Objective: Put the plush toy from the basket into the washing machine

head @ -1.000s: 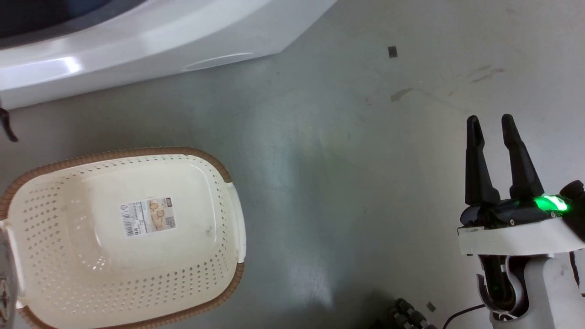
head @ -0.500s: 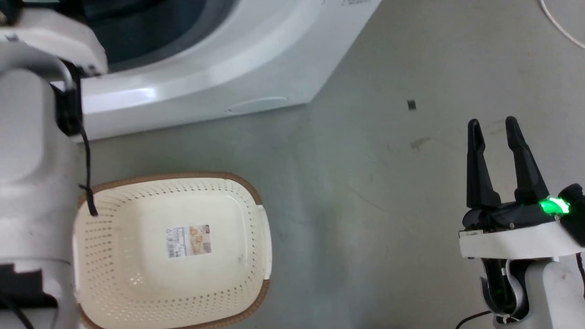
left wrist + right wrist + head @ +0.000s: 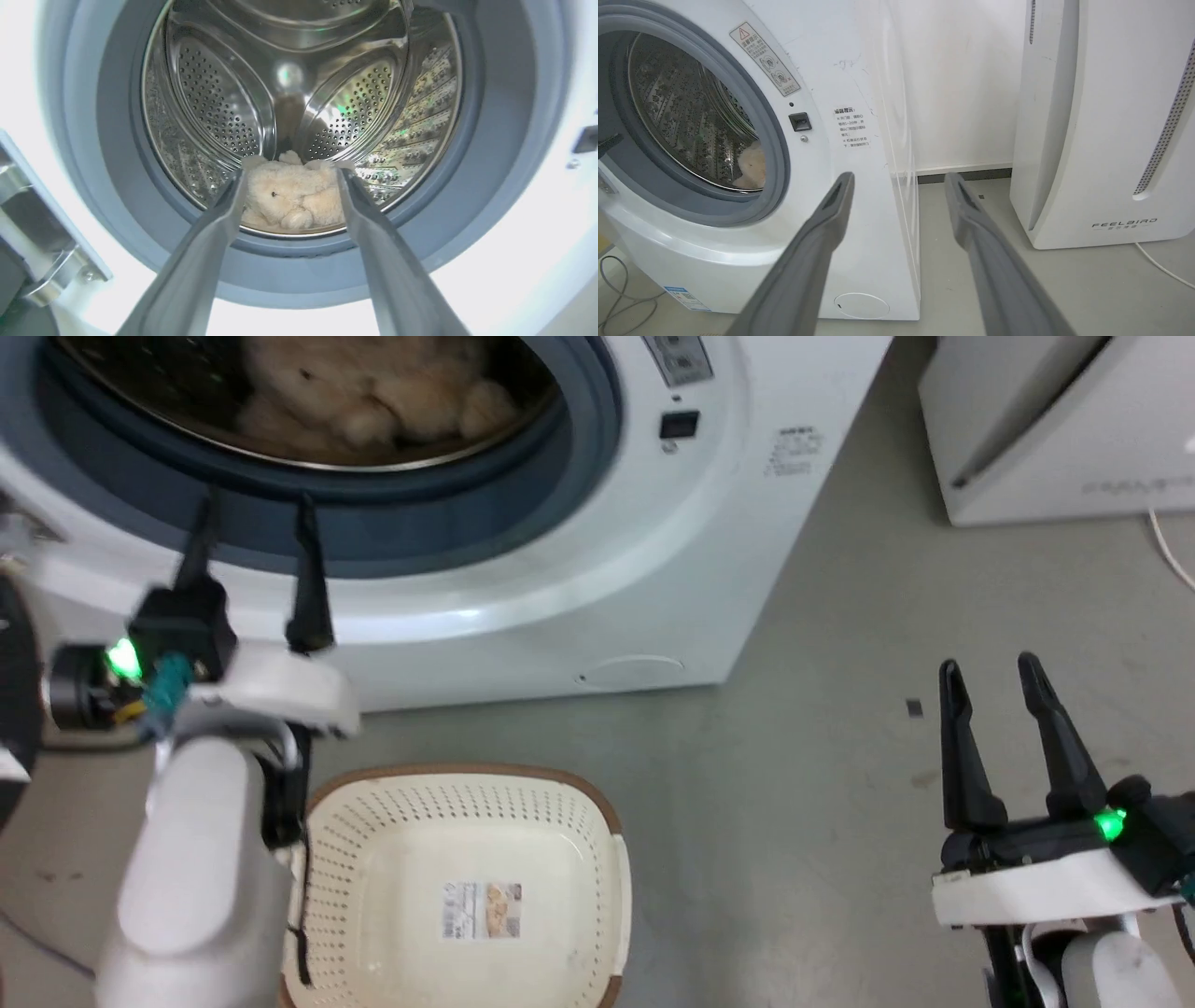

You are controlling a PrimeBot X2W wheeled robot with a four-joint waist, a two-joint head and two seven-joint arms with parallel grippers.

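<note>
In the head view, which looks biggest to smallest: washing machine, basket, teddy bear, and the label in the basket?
1. washing machine
2. basket
3. teddy bear, though it is farther off and cut by the picture's top edge, so this rank is unsure
4. label

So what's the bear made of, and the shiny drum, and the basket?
The bear looks like soft cream plush; its surface is fluffy. The drum seems polished steel: mirror-bright, with punched holes. The basket looks like matte cream plastic, with moulded holes and a brown woven-look rim.
</note>
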